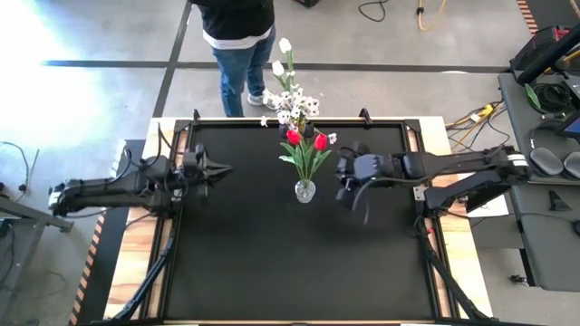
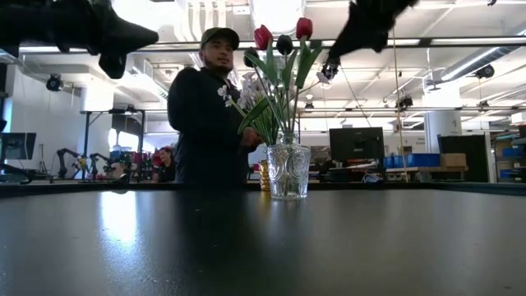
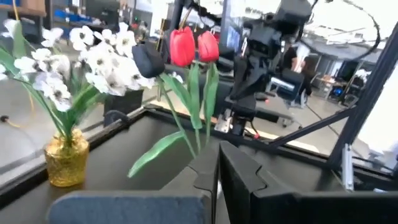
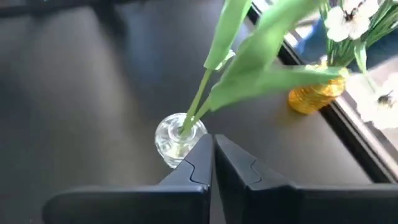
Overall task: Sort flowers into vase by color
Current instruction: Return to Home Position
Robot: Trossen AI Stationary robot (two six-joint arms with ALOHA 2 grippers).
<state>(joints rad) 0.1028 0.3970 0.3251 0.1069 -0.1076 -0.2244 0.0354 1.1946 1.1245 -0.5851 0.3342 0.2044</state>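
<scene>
step: I judge the sort is nearly done; red tulips [image 1: 306,140] and a dark tulip [image 2: 284,44] stand in the clear vase [image 1: 305,190] mid-bench, white blossoms [image 1: 292,101] in a gold vase [image 4: 316,94] at the far edge
right pincer [image 1: 346,184]: raised just beside the clear vase, fingers pressed together, nothing in them
left pincer [image 1: 220,168]: well apart on the other side, raised, fingers together, empty
how to do well: I'd pull the right arm straight up and back, no sideways swing, since leaves lean toward it
edges: gold vase sits close to the far rim of the bench [image 1: 254,272], so I'd keep off it
room: near half open, good for parking
watch: person [image 1: 237,36] stands just past the far edge by the white flowers, go slow there
</scene>
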